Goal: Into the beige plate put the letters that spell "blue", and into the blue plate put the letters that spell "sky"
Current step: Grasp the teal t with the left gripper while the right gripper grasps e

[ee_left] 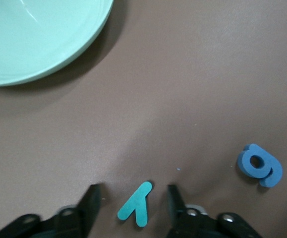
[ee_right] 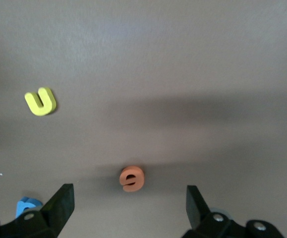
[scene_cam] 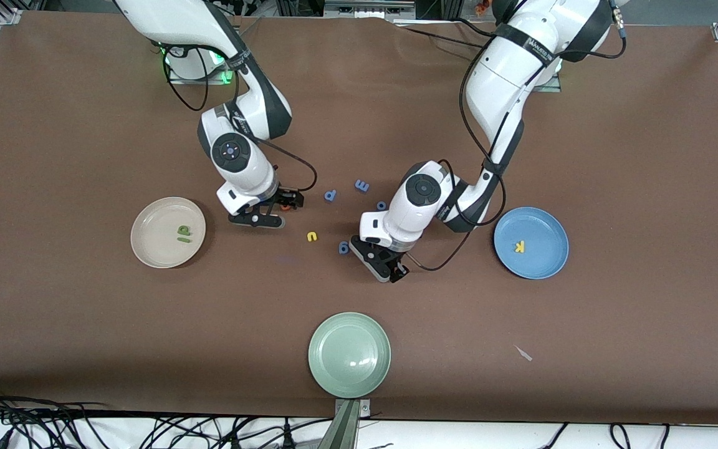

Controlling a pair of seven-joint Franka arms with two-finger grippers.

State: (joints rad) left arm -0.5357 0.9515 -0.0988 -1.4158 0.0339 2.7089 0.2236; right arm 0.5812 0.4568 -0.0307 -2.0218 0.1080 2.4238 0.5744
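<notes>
Jaws of the left gripper (ee_left: 133,198) straddle the teal "y" (ee_left: 136,204) untouching, the right gripper's (ee_right: 128,201) spread by the orange "e" (ee_right: 132,178), the "y" hidden frontally, the "e" partly.

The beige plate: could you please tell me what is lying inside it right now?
Inside the beige plate lie two green letters, side by side. No claw or arm covers the plate, so nothing else is in it.

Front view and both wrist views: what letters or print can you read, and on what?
"k": yellow foam letter in the blue plate.
"u": yellow foam letter on the table.
"e": orange foam letter on the table.
"y": teal foam letter on the table.
Print on the left arm's band: too small.
</notes>
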